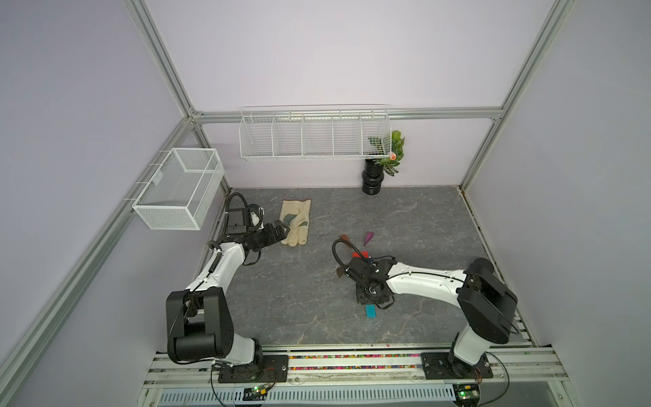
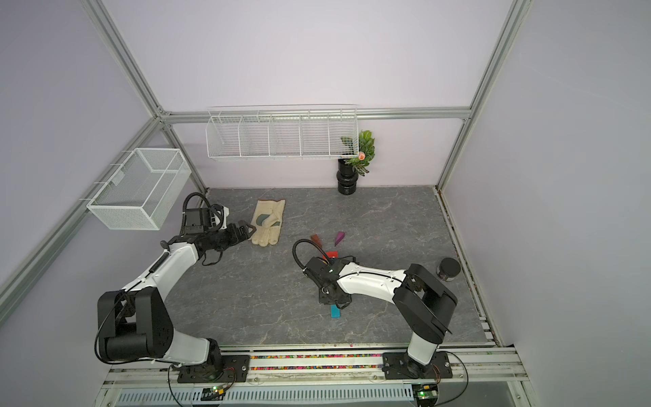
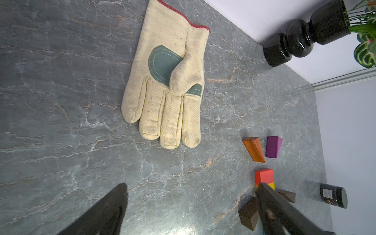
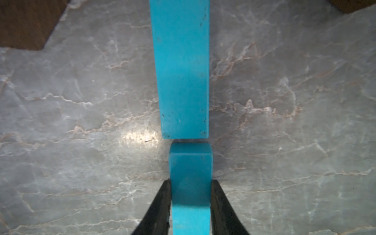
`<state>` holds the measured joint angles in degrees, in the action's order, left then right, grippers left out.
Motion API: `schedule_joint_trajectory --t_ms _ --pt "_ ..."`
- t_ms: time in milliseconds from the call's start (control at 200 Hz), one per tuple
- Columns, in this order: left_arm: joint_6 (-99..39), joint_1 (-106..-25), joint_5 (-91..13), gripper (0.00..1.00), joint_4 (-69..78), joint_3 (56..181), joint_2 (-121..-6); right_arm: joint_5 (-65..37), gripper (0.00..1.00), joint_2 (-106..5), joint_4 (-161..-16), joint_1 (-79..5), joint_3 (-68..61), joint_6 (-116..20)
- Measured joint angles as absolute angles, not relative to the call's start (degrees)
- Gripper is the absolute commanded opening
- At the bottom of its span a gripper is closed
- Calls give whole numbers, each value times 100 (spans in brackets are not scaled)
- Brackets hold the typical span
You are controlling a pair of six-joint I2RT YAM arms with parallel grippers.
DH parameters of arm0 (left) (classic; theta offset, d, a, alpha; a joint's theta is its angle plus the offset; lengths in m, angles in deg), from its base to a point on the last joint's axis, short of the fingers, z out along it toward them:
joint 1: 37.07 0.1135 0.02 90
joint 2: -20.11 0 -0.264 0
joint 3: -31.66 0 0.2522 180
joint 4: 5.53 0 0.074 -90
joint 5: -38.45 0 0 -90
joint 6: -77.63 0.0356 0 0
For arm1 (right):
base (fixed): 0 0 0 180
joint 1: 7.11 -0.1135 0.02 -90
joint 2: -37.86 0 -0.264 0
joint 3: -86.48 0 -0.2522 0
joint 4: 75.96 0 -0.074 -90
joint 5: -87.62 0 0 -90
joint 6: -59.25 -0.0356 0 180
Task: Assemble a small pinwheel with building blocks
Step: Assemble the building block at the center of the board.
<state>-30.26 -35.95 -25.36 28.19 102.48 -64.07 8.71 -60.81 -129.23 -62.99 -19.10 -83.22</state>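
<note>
Now, right claw [image 4: 191, 183]: we see it pinching the teal bar [image 4: 190, 160] by its long sides, one finger on each. We cannot tell whether the bar rests on the surface [image 1: 299, 299].
Second teal bar [image 4: 183, 71]: it lies flat, end to end with the held one. A thin gap separates their ends, and they sit slightly out of line.
Top views: the right arm covers most of both bars. In both top views we see only the held bar's end, poking out under the claw toward the near edge.
Pinwheel [image 1: 361, 254]: it lies on the surface, right of the middle, partly under the right wrist.
Centre: the red block [image 3: 264, 176] touches the yellow block [image 3: 271, 185], which is mostly hidden behind a claw finger.
Wedges: the orange wedge [image 3: 254, 149] and purple wedge [image 3: 273, 146] lie side by side on the far side of the red block, a little apart from it. Two dark wedges [image 3: 249, 213] sit just beside the yellow block, one on each side.
Left claw [image 3: 192, 186]: it is spread wide with nothing between the fingers, hanging near the fingertips of the glove [image 3: 162, 81].
Glove: it lies flat, well apart from the blocks.
Jar [image 2: 448, 269]: we see it near the right edge, beyond the right arm.
Vase [image 1: 372, 178]: it stands upright at the back wall and holds a plant.
</note>
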Motion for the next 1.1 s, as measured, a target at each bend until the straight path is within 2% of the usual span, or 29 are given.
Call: schedule_joint_trajectory --t_ms 1100 --pt "-3026 -3595 -2536 100 2819 10248 -6429 873 32 -6175 -12932 -6257 -1803 -8300"
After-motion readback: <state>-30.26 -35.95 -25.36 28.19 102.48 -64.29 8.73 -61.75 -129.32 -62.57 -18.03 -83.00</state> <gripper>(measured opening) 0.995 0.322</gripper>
